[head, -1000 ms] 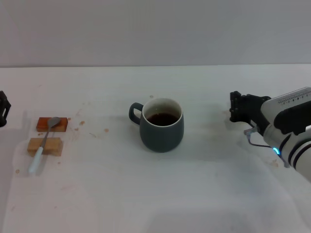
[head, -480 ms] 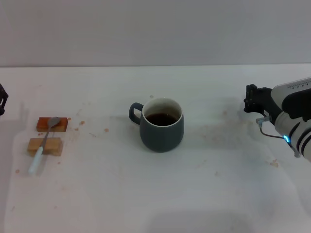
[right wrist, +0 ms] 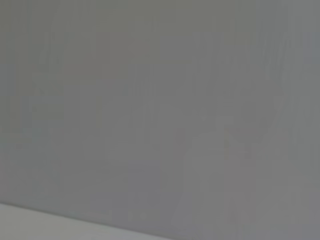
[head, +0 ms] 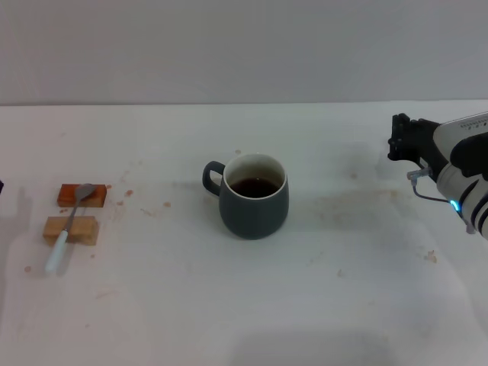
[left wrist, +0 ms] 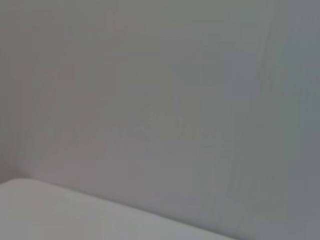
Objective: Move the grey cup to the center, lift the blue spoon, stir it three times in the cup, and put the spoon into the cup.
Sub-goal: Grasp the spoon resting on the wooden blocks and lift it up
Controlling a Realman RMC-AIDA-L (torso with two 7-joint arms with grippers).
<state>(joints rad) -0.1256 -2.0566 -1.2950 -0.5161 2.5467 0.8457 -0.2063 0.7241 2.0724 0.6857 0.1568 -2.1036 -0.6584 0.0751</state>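
The grey cup [head: 254,200] stands upright in the middle of the white table [head: 229,305]. Its handle points to the left, and dark liquid shows inside its cream rim. Far to its left the blue spoon [head: 67,229] lies across two wooden blocks, its metal bowl on the orange block [head: 81,196] and its pale handle reaching past the tan block [head: 70,229] toward the front. My right gripper [head: 403,138] hovers at the right edge, well away from the cup and holding nothing. The left gripper is out of view. Both wrist views show only a grey wall and a strip of table.
Small brown stains dot the tabletop around the blocks and to the right of the cup. A grey wall [head: 244,46] runs behind the table's far edge.
My right arm has drawn back to the right and away from the cup. The left gripper has slid out past the left edge. Cup and spoon have not moved.
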